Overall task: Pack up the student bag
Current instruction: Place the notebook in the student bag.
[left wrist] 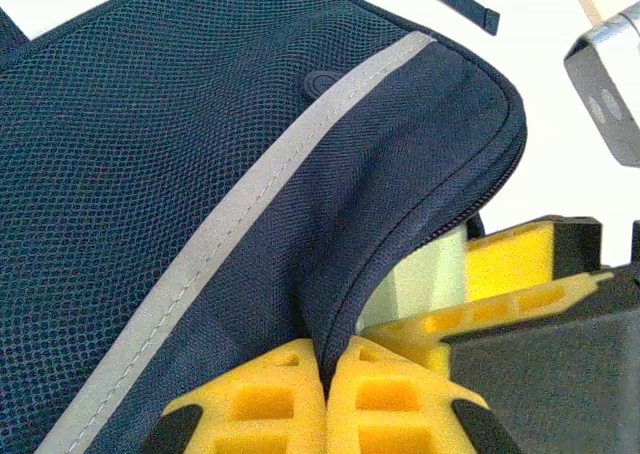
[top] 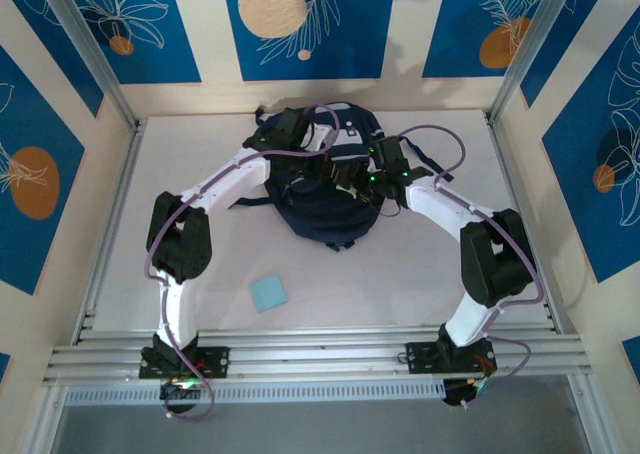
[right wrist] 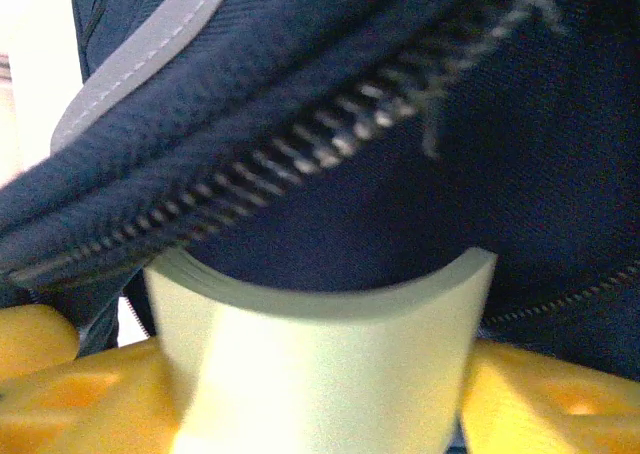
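Plainly, the bag [top: 322, 214] lies at the middle of the bench [top: 420, 284], close to its far edge, and both arms reach in over it from either side. The left claw [left wrist: 325, 374] sits near the bag's middle, fully closed, with a fold of the navy fabric pinched between its yellow fingers [left wrist: 270, 399]. The fold rises from the pinch toward the bag's rounded corner, and the grey stripe [left wrist: 250, 194] runs diagonally across the mesh panel just left of it.

The right claw [right wrist: 310, 369] is at the bag's right side, pressed up against the zip [right wrist: 300, 154]. Its jaws stand wide apart with a thin, bent pale green pad [right wrist: 320, 314] between them. The pad's curved top edge is right under the zip opening and touches the dark fabric there. The view is blurred, so I cannot tell whether the jaws clamp the pad or merely flank it. From the left wrist, that pad and the right claw's fingers show just beside the pinched fold, under the lifted edge of the bag.

A light blue square [top: 268, 294] lies flat toward the bench's near edge, left of middle, well apart from the bag.
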Robot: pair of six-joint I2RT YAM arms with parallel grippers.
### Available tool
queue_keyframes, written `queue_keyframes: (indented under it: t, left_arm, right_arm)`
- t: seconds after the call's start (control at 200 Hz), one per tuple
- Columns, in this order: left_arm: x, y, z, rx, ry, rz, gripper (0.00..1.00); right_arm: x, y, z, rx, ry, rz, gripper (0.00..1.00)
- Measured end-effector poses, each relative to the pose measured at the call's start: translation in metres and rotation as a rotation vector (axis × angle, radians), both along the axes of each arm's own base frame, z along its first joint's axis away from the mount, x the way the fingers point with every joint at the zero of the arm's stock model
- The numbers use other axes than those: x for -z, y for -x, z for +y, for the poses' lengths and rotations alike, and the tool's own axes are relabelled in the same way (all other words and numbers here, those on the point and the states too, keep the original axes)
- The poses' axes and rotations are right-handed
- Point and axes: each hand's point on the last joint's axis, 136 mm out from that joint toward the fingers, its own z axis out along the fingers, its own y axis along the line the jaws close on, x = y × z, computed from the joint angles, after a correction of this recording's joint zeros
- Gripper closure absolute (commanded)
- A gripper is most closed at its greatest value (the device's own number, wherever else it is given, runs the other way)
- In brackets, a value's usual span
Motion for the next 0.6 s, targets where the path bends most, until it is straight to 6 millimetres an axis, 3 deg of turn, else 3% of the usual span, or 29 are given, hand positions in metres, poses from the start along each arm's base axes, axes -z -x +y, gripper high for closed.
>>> queue_keyframes:
  t: [0.325, 0.47, 0.6]
  left_arm:
    - [-0.001, 0.000, 0.000, -0.008, 0.010, 0.001, 1.00]
    - [-0.002, 0.000, 0.001, -0.008, 0.011, -0.001, 1.00]
    - [-0.002, 0.000, 0.001, -0.008, 0.011, -0.001, 1.00]
  right_arm:
    - [-0.001, 0.004, -0.006, -0.008, 0.011, -0.012, 0.09]
    - [-0.005, 0.017, -0.012, -0.021, 0.021, -0.032, 0.12]
    - [-0.008, 0.022, -0.014, -0.034, 0.031, -0.051, 0.08]
